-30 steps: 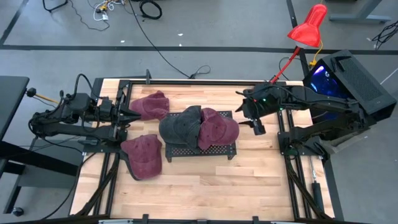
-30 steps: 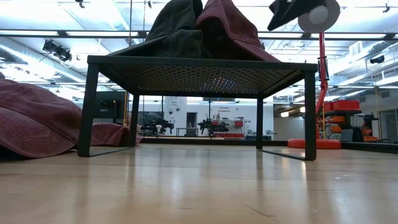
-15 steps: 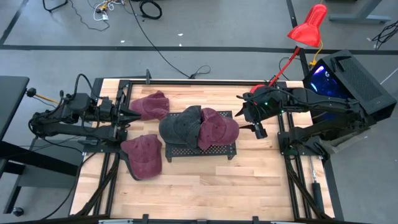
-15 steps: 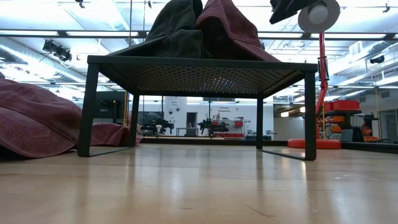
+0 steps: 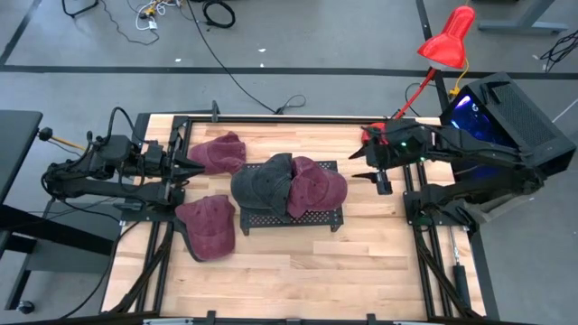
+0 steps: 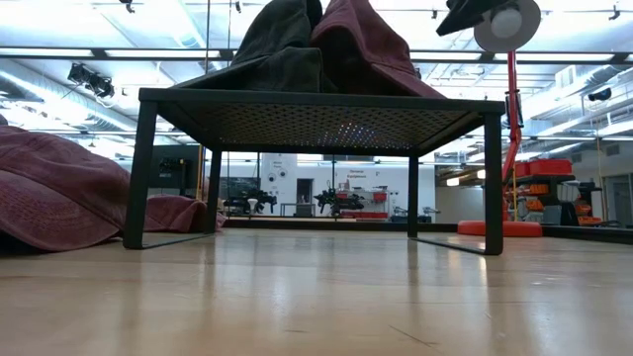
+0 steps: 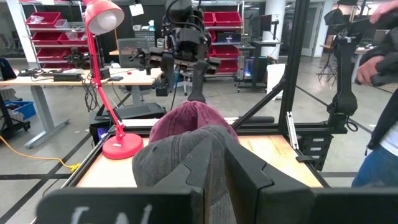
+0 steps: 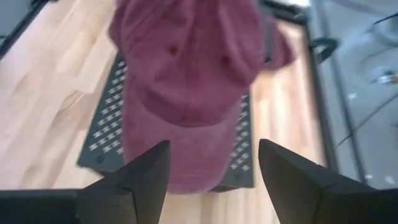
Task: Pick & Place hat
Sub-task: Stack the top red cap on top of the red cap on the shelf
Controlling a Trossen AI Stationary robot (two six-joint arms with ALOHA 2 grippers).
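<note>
A black perforated rack [image 5: 293, 219] stands on its legs at the table's middle. On it lie a dark grey hat [image 5: 260, 184] and a maroon hat [image 5: 318, 190], leaning against each other at their crowns [image 6: 318, 30]. Two more maroon hats lie on the wood, one at the far left [image 5: 218, 152] and one at the near left [image 5: 209, 227]. My right gripper [image 5: 355, 167] hovers open off the rack's right end, tilted down toward the maroon hat [image 8: 186, 68], with nothing between its fingers. My left gripper [image 5: 197, 167] waits shut at the table's left, pointing level at the rack.
A red desk lamp [image 5: 444, 43] stands at the table's far right corner, its base [image 6: 499, 228] on the wood. Black frame rails [image 5: 271, 118] edge the table. Bare wood lies in front of the rack [image 5: 298, 271]. A person [image 7: 380, 93] stands off the table's near side.
My right gripper has drawn back from the maroon hat on the rack toward the table's right edge, rising slightly and staying open. The hats have not moved.
</note>
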